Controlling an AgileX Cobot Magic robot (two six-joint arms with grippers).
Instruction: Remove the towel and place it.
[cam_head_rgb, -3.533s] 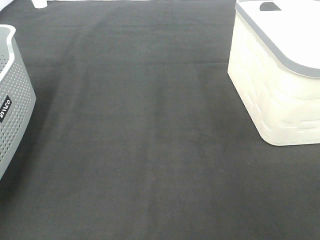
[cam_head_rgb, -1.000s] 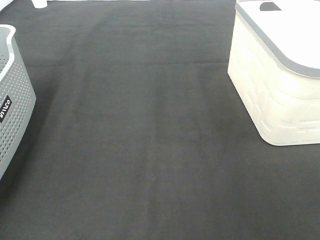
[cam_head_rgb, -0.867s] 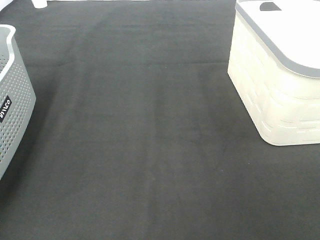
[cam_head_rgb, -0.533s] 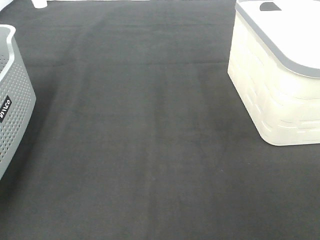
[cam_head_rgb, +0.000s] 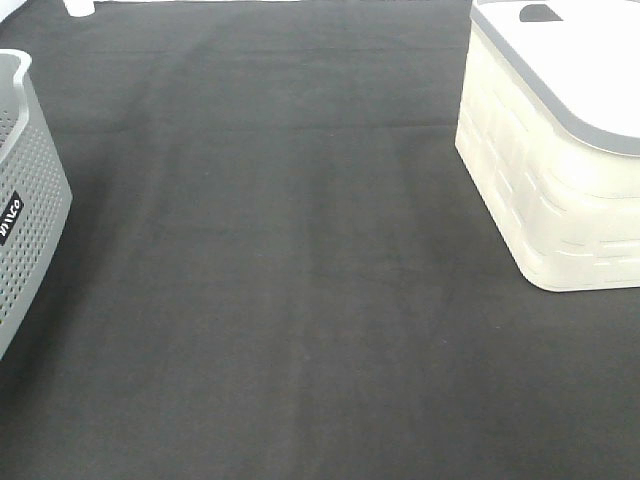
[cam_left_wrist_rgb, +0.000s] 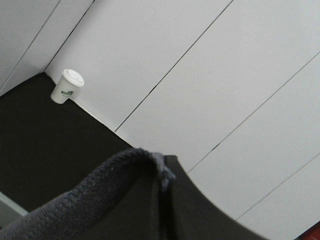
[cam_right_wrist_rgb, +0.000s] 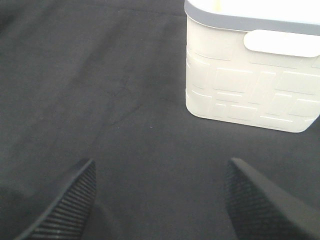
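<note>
**DESK:** What does the overhead frame show?

**PHOTOGRAPHER:** A black mat (cam_head_rgb: 300, 250) fills it. A cream bin (cam_head_rgb: 540, 200) with a grey rim sits at 2 o'clock. A perforated grey basket (cam_head_rgb: 30, 200) sits at 9 o'clock, cut by the frame edge. Neither arm appears there. The towel (cam_left_wrist_rgb: 90, 200) shows only to the left wrist camera, as a greyish-purple fold with a stitched edge humped close to the lens. Behind it are a white wall (cam_left_wrist_rgb: 210, 75) and a lidded paper cup (cam_left_wrist_rgb: 66, 86).

**DESK:** And the grippers?

**PHOTOGRAPHER:** The right gripper (cam_right_wrist_rgb: 160, 205) hangs over bare mat with its fingers spread wide and nothing between them, the cream bin ahead of it. The left gripper's jaws are hidden, so I cannot tell whether they clamp the cloth.

**DESK:** What could go wrong?

**PHOTOGRAPHER:** If the hold is only on a hem, the cloth could slip as the arm swings and land short. A trailing corner could snag on the grey basket's rim. With cloth across the lens, the left camera sees little of any landing spot.

**DESK:** Room to work?

**PHOTOGRAPHER:** Plenty, by my reading. The mat is bare from centre to 6 o'clock. The two bins hem it in only at 2 and 9 o'clock. The cup, at 11 o'clock by the far edge, is well apart.
</note>
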